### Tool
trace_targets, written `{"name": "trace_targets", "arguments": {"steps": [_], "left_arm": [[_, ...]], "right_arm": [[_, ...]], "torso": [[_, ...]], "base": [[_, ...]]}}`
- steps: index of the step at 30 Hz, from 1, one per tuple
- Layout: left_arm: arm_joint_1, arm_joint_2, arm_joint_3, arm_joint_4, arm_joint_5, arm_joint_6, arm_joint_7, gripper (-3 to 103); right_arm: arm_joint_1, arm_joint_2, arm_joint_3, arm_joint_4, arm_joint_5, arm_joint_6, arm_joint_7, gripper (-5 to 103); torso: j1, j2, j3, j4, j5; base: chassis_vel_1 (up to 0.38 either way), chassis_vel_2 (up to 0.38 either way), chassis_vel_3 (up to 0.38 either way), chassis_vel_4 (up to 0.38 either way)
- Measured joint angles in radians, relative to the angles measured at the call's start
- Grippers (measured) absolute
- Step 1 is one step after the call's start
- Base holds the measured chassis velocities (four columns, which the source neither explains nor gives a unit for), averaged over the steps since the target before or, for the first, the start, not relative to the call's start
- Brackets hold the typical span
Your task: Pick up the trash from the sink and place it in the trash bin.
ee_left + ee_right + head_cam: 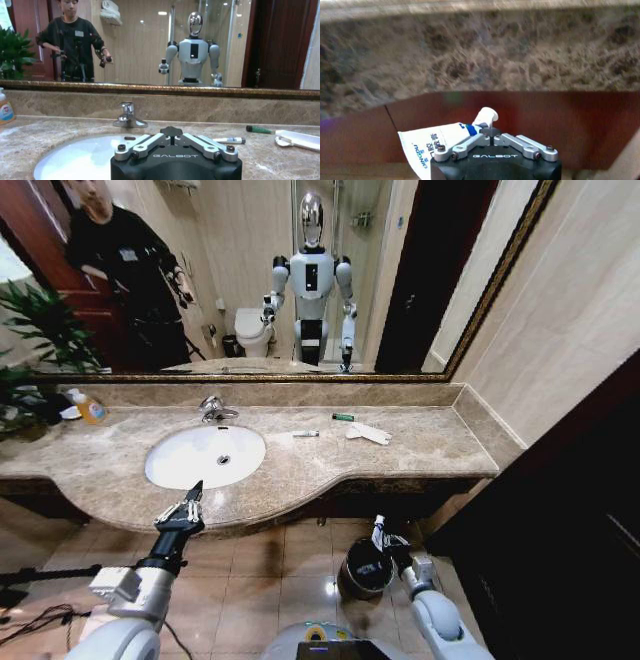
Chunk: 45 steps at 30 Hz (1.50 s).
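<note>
Head view. Right pincer (pixel 380 532) held low in front of the bench (pixel 420 442), directly above the trash bin (pixel 364 568) standing on the tiled floor, with a small white item in its grip. Left pincer (pixel 184 510) raised at the bench's front edge, just before the sink (pixel 205 456), fingers closed and carrying nothing. Basin looks bare; remaining trash lies on the bench to the tap's (pixel 214 411) right: white tube (pixel 306 434), green piece (pixel 343 417), white wrapper (pixel 369 433). Soap bottle (pixel 90 409) far left, not part of the job.

Left wrist view. Left pincer (pixel 174 139) poised over the near rim of the sink (pixel 75 161). Tap (pixel 128 116) behind it. Tube (pixel 228 140), green piece (pixel 259 129) and wrapper (pixel 298 139) well off to one side.

Right wrist view. Right pincer (pixel 491 134) closed on a white toothpaste tube (pixel 439 143) with blue print, gripped near its cap; marble edge of the bench (pixel 480 56) above, dark cabinet front behind.

Judgement: release step in hand. Advisable to confirm the tube hangs wholly inside the metal rim before parting the fingers, and to lower somewhat first, since the bin is narrow and the tube sits skewed in the grip. Risk of the tube glancing off the rim onto the floor.
</note>
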Motion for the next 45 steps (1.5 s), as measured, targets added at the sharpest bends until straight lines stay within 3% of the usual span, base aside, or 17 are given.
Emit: {"name": "trace_targets", "arguments": {"steps": [15, 24, 40, 42, 44, 45], "left_arm": [[0.0, 0.0, 0.0, 0.0, 0.0, 0.0, 0.0, 0], [0.0, 0.0, 0.0, 0.0, 0.0, 0.0, 0.0, 0], [0.0, 0.0, 0.0, 0.0, 0.0, 0.0, 0.0, 0], [0.0, 0.0, 0.0, 0.0, 0.0, 0.0, 0.0, 0], [0.0, 0.0, 0.0, 0.0, 0.0, 0.0, 0.0, 0], [0.0, 0.0, 0.0, 0.0, 0.0, 0.0, 0.0, 0]], "right_arm": [[0.088, 0.092, -0.003, -0.342, -0.132, 0.142, -0.034, 0], [0.175, 0.098, -0.001, -0.466, -0.134, 0.154, 0.021, 0], [0.19, 0.103, 0.0, -0.48, -0.117, 0.158, 0.04, -2], [0.186, 0.1, -0.001, -0.479, -0.118, 0.16, 0.039, 14], [0.186, 0.099, -0.001, -0.479, -0.118, 0.161, 0.039, 14], [0.186, 0.099, -0.001, -0.479, -0.118, 0.162, 0.039, 19]], "torso": [[0.0, 0.0, 0.0, 0.0, 0.0002], [0.0, 0.0, 0.0, 0.0, 0.0001], [0.0, 0.0, 0.0, 0.0, 0.0002], [0.0, 0.0, 0.0, 0.0, 0.0002], [0.0, 0.0, 0.0, -0.0001, 0.0002], [0.0, 0.0, 0.0, 0.0, 0.0003]], "base": [[0.0, 0.0, 0.0, 0.0], [0.0, 0.0, 0.0, 0.0], [0.0, 0.0, 0.0, 0.0], [0.0, 0.0, 0.0, 0.0], [0.0, 0.0, 0.0, 0.0], [0.0, 0.0, 0.0, 0.0]]}}
